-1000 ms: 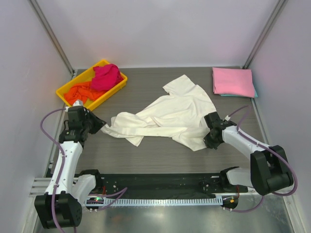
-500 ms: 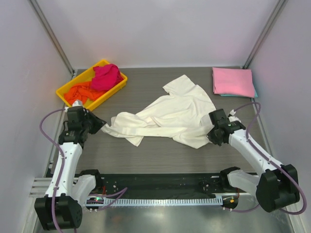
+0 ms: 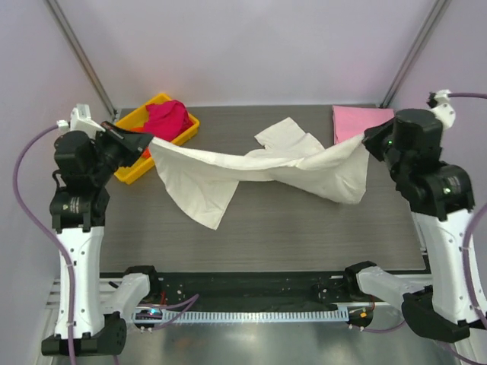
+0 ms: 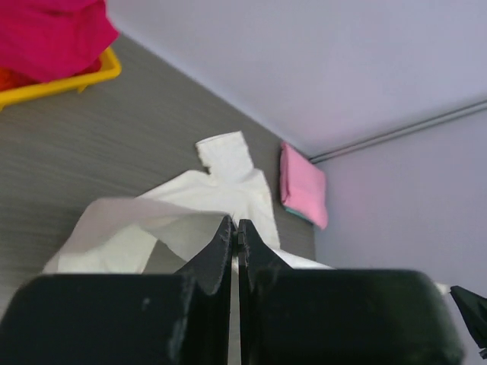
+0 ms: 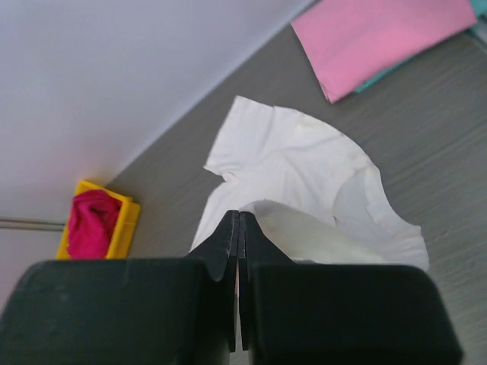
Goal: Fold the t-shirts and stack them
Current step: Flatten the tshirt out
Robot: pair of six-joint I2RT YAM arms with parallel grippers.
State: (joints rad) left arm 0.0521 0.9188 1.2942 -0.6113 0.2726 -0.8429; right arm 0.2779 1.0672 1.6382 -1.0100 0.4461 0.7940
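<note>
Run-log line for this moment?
left fingers: shut on cream-white t-shirt | right fingers: shut on same shirt | shirt: stretched between both, partly on table | pink t-shirt: folded, far right | yellow tray: magenta t-shirt

Your left arm (image 3: 76,258) and right arm (image 3: 449,243) wear white shells over black joints; purple cables (image 3: 15,186) loop beside each, and your fingers (image 4: 217,255) are matte black.

Pale lilac walls (image 3: 243,46) with metal corner posts (image 3: 81,57) enclose a dark wood-grain table (image 3: 289,236).
</note>
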